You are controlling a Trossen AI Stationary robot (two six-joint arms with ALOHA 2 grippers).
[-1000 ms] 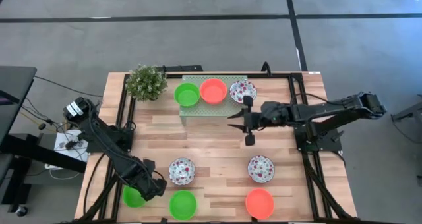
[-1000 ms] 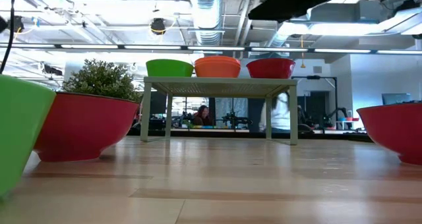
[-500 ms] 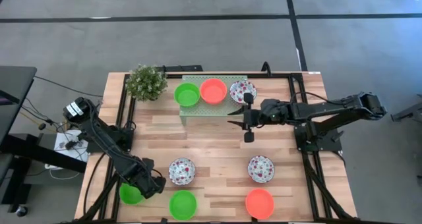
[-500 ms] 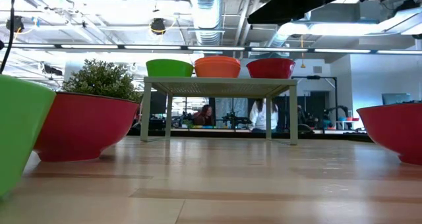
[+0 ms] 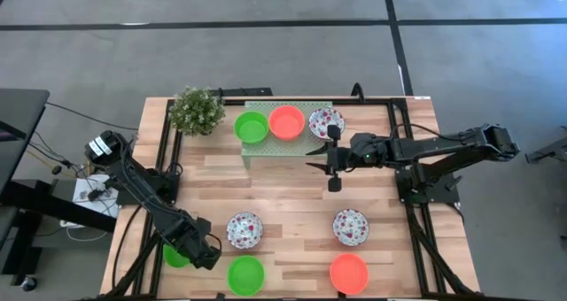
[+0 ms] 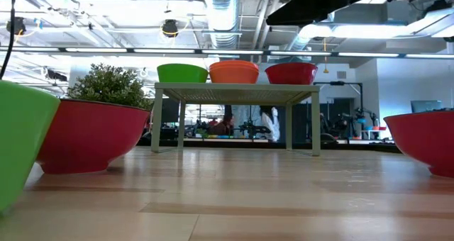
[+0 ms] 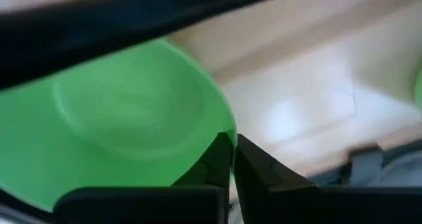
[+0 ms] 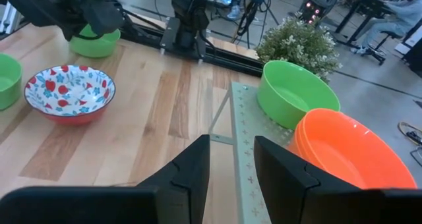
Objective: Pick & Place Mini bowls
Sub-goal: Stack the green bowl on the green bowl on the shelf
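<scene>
Several mini bowls show. A green (image 5: 252,127), an orange (image 5: 286,122) and a floral one (image 5: 326,122) stand on the pale green stand (image 5: 266,150). Two floral bowls (image 5: 244,230) (image 5: 351,227), a green one (image 5: 245,274) and an orange one (image 5: 349,273) rest on their bases on the table. At the near left my left gripper (image 5: 199,252) is shut on another green bowl (image 5: 174,256). My right gripper (image 5: 314,162) hovers open in front of the stand, holding nothing. My left gripper pinches the green bowl's rim (image 7: 227,126) between its two fingers, one finger (image 7: 217,159) inside the bowl and the other (image 7: 258,171) outside. The fingers come steeply from above. In the right wrist view the bowl (image 8: 95,41) sits upright with its base on the table.
A small bushy plant (image 5: 197,111) stands at the far left beside the stand. Bare wood lies in the table's middle between the stand and the near bowls. Black frame rails run along both side edges. People move in the room behind the table.
My left gripper has sunk a little over the near-left green bowl and rolled about its own axis. My right gripper has kept still. A person has walked across the room behind the stand.
</scene>
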